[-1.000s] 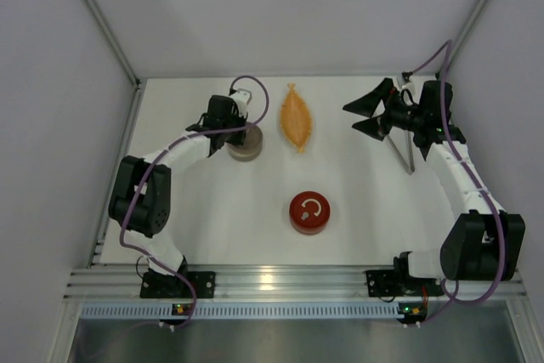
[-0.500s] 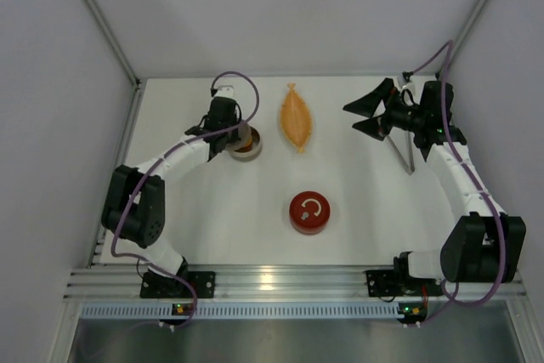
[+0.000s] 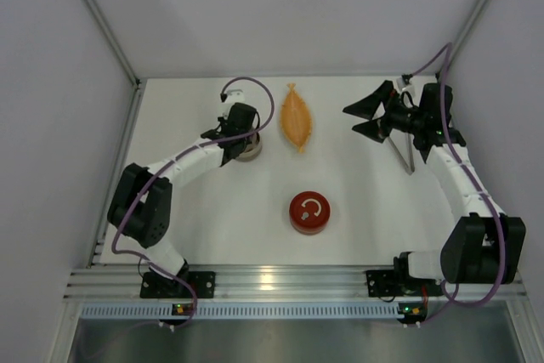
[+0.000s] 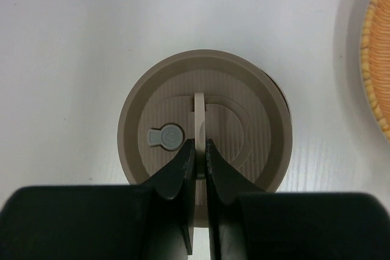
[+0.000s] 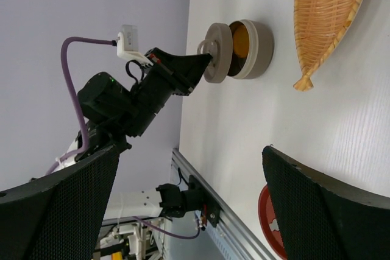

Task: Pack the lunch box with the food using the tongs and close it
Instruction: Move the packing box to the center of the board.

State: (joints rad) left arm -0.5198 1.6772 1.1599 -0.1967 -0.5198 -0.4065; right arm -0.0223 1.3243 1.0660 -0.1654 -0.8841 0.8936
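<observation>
**A:** Where is the lunch box, and what is held?

**B:** The round tin (image 5: 251, 39) is found directly beneath the left gripper (image 4: 199, 150). Its jaws are pinched shut on the thin upright handle (image 4: 198, 106) of the beige lid (image 4: 250, 120). In the right wrist view the lid is seen tilted up off the tin, and an orange-brown inside is shown.

**A:** And the tongs and the food?

**B:** The tongs (image 3: 406, 157) are laid on the table (image 3: 212, 210), under the wrist of the right gripper (image 3: 365, 118) and behind its fingertips. That gripper is hung above them, spread wide, with nothing held. No food can be made out. Whether the orange in the tin is food cannot be told.

**A:** How is this step best done?

**B:** Probably the lid should be raised straight up until the rim is cleared. It can then be carried to bare table on the side away from the orange dish (image 3: 296, 118), which lies just beside the left gripper. The red round piece (image 3: 308, 212), well apart towards the bases, should be avoided too. Since only a slim handle is pinched, swinging should be kept small, and the lid should be set flat before it is released.
</observation>
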